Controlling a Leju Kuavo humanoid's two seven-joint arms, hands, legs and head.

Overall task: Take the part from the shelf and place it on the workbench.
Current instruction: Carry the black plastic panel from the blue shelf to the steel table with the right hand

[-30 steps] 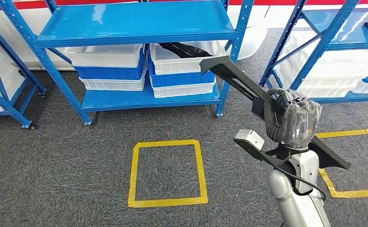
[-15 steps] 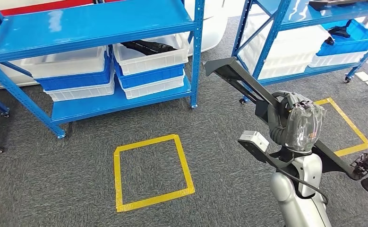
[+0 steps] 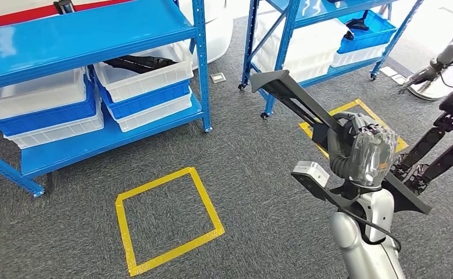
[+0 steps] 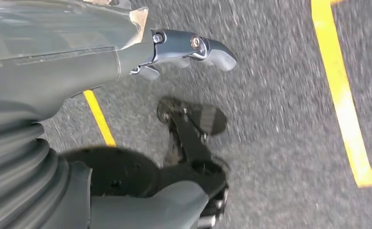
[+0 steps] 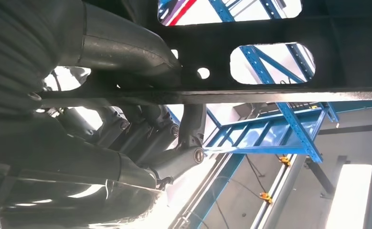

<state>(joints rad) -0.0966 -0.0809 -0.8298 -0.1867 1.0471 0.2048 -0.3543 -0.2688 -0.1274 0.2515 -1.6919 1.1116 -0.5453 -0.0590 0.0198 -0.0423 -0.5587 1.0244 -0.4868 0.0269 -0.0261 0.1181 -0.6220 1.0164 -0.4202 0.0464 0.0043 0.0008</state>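
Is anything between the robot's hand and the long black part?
No. The right hand already grips the long black part, held up over the grey carpet. Its fingers wrap around it.

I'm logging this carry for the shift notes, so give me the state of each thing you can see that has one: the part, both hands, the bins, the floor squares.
Long black part: off the shelf, held up over the carpet, tilted.
Right hand: grips the part along its length.
Left hand: hangs over the carpet, holds nothing, fingers extended.
White bin: on the blue shelf, holds dark parts.
Near yellow square: nothing inside.
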